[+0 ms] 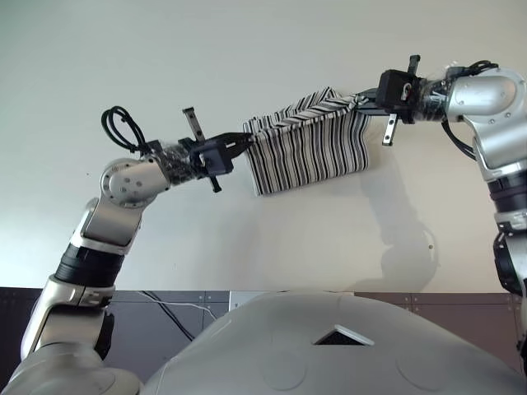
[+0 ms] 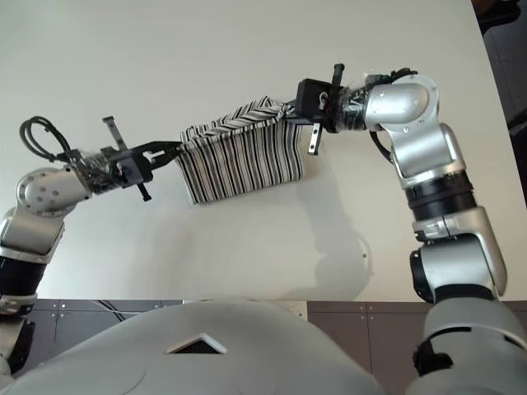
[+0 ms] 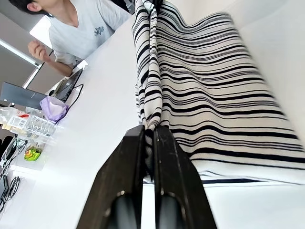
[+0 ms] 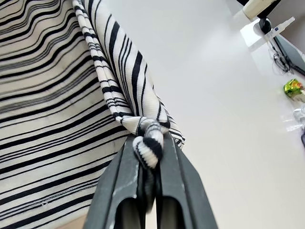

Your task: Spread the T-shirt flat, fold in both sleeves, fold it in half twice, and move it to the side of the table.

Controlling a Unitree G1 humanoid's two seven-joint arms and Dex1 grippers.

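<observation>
1 striped T-shirt point(image 1: 309, 144), folded over, sits upper middle of the head view, stretched btw the 2 arms with its lower part over the white surface point(image 1: 206, 49). Left jaws are pinched tight on its left edge w/ no gap showing. Right jaws are clamped on a bunched-up corner at the shirt's upper right. Can't tell if the lower hem touches the surface tbh.

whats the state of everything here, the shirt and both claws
T-shirt: folded, hanging between the two claws, can't tell if its lower hem touches the table.
left claw: shut on one T-shirt corner.
right claw: shut on the other corner, with cloth bunched between its fingers.
</observation>
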